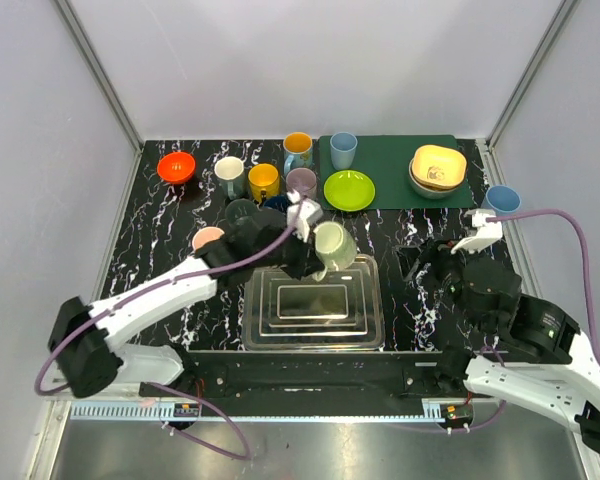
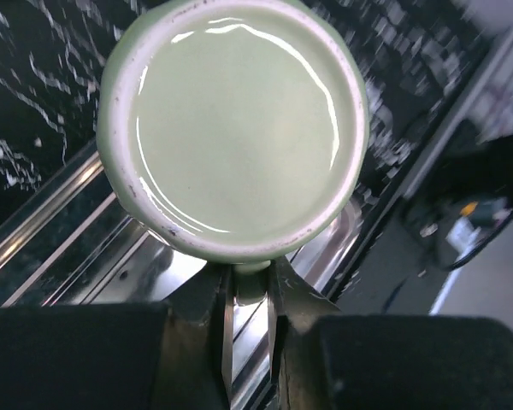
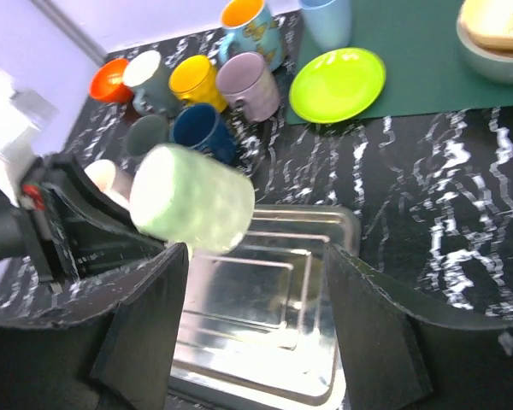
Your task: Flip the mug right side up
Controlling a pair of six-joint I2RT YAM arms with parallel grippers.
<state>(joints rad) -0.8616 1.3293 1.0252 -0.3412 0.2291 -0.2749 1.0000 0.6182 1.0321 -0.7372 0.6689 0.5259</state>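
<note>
Grips the pale green mug (image 1: pixel 334 247) by its handle (image 2: pixel 250 275) with the left gripper (image 1: pixel 302 250), fingers (image 2: pixel 291 299) clamped together on that narrow loop. Holds it off the surface, tipped roughly on its side above the 12 o'clock rim of the metal tray (image 1: pixel 365 335). Turns the glazed base toward the left wrist camera, handle at 6 o'clock in that view. Hangs the right gripper (image 1: pixel 420 262) at the tray's 3 o'clock, jaws wide apart, touching nothing, mug and tray framed between its fingers (image 3: pixel 145 325). Groups the other mugs (image 1: pixel 264 181) at the tray's 11 o'clock, lime plate (image 1: pixel 349 190) at 1 o'clock.
</note>
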